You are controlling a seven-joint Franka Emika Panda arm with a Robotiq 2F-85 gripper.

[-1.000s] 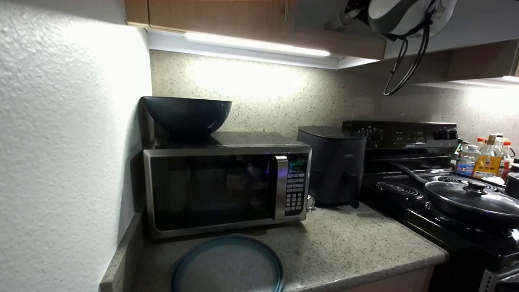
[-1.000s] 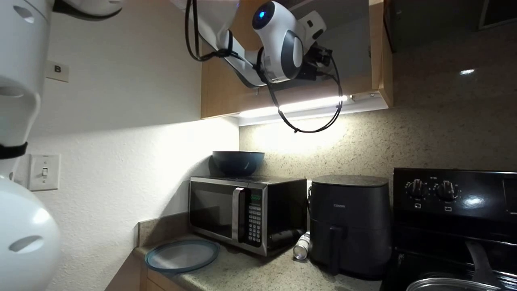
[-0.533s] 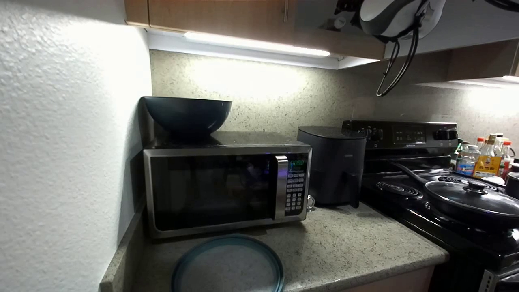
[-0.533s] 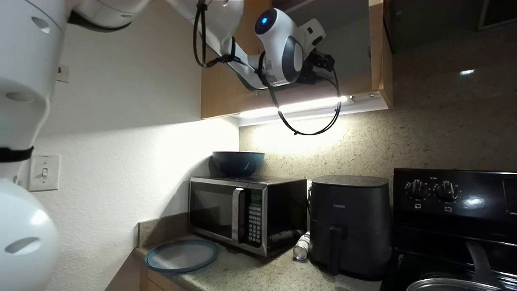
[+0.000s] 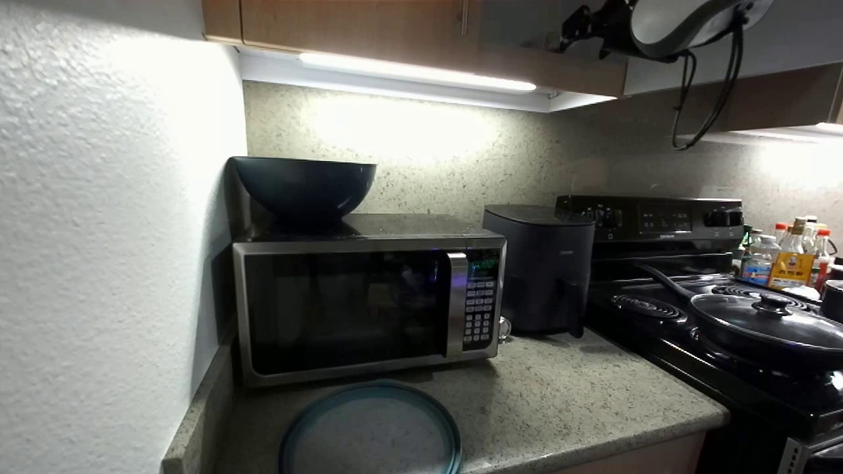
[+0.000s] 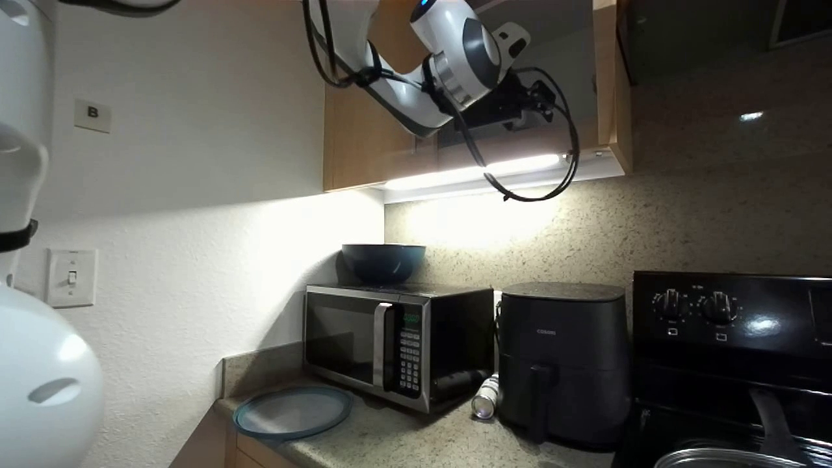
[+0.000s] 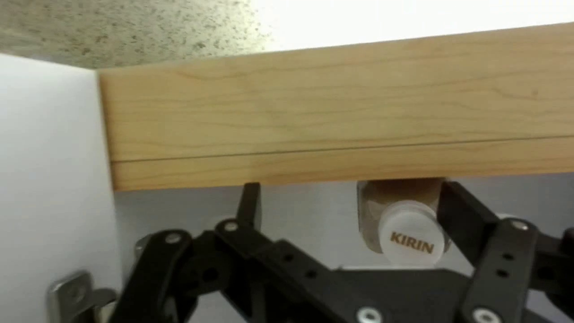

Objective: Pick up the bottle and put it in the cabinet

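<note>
One white panel (image 7: 49,157) was seen towards nine o'clock in the wrist view, with a metal hinge (image 7: 71,294) mounted at its six o'clock end. To the right of it the jaws were shown released, spread well apart. Between them the bottle (image 7: 403,224) was framed, just beside the jaw nearer four o'clock; whether the two touched could not be told. The bottle was housed in the cabinet (image 7: 332,107), its base hidden by the wooden edge (image 7: 269,168) at twelve o'clock, and its white cap (image 7: 410,235) was printed KIRIN.

In an exterior view, a white wall (image 5: 118,230) was seen towards nine o'clock. Next, a dark blue bowl (image 5: 306,191) was carried on a microwave (image 5: 349,309), and a blue-rimmed plate (image 5: 369,434) was set before it on the bench (image 5: 593,388), between six and seven o'clock. At twelve o'clock a light strip (image 5: 418,71) was lit beneath the cabinet. In an exterior view, a silver-ended cylinder (image 6: 485,398) was tucked between the microwave and a black air fryer (image 6: 562,357). The robot's arm (image 5: 685,20) was suspended near two o'clock. On the stove (image 5: 642,247), a lidded pan (image 5: 767,329) was placed between three and four o'clock; behind it, colourful bottles (image 5: 790,263) were clustered at three o'clock.
</note>
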